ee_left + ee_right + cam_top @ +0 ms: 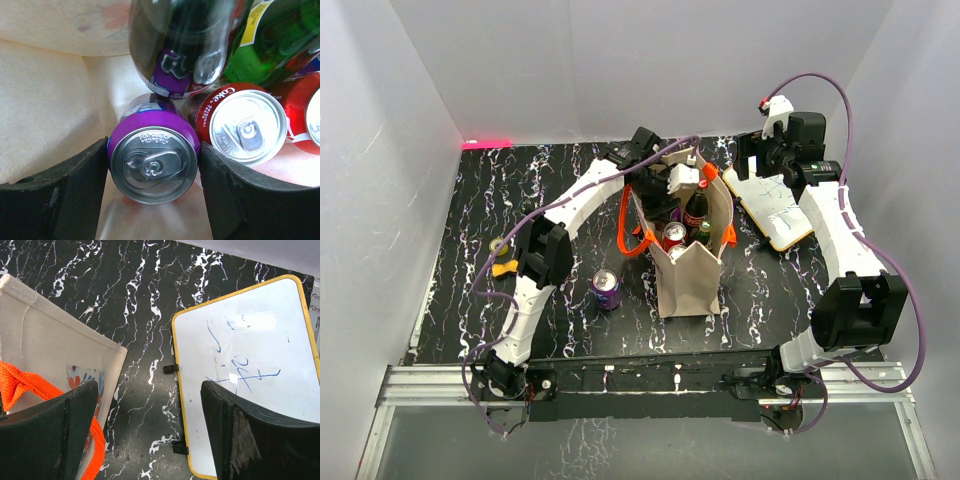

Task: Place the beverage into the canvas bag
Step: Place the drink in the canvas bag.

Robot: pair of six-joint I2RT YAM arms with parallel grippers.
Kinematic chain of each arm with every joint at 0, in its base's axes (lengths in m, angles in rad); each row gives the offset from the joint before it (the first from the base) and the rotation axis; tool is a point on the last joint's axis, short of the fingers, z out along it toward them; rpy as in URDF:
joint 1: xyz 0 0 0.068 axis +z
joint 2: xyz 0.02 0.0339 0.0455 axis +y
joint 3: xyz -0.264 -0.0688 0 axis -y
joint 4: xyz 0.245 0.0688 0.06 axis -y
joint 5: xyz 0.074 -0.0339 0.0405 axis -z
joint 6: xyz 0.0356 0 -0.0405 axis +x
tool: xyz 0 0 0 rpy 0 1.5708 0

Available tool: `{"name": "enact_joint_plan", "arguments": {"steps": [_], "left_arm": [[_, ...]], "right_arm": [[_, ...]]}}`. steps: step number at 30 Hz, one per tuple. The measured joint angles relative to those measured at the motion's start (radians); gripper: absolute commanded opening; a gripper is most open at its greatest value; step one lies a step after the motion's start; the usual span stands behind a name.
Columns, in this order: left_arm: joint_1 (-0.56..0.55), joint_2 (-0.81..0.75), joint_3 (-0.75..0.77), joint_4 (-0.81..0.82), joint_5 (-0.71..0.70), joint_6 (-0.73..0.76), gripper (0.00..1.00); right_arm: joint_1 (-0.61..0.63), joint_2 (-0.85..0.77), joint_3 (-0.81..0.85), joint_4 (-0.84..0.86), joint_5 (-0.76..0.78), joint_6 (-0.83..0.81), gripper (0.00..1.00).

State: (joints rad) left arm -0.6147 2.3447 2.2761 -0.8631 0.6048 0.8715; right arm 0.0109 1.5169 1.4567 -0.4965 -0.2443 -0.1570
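We find the left gripper (152, 155) down inside the canvas bag (45, 100), jaws clasping a tilted purple can (152, 170), its long axis pointing back along the wrist. We judge release comes next. The right gripper (150, 390) is nearby over the tabletop (145, 315), jaws wide and empty.

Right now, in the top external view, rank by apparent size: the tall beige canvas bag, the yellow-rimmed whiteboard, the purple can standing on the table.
Largest: beige canvas bag.
Then: yellow-rimmed whiteboard.
Smallest: purple can.
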Motion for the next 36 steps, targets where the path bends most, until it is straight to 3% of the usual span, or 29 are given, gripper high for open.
{"name": "enact_joint_plan", "arguments": {"steps": [4, 8, 22, 36], "left_arm": [[0.01, 0.0, -0.001, -0.011, 0.032, 0.003, 0.05], [0.019, 0.0, -0.01, -0.013, 0.068, 0.028, 0.02], [0.028, -0.006, -0.052, -0.041, 0.105, 0.224, 0.06], [0.019, -0.006, -0.051, -0.082, 0.108, 0.346, 0.08]], "right_arm": [[0.0, 0.0, 0.0, 0.0, -0.002, 0.0, 0.86], [0.0, 0.0, 0.0, 0.0, -0.035, 0.002, 0.86], [0.0, 0.076, 0.148, 0.06, -0.41, 0.092, 0.81], [0.048, 0.128, 0.15, 0.052, -0.462, 0.11, 0.79]]}}
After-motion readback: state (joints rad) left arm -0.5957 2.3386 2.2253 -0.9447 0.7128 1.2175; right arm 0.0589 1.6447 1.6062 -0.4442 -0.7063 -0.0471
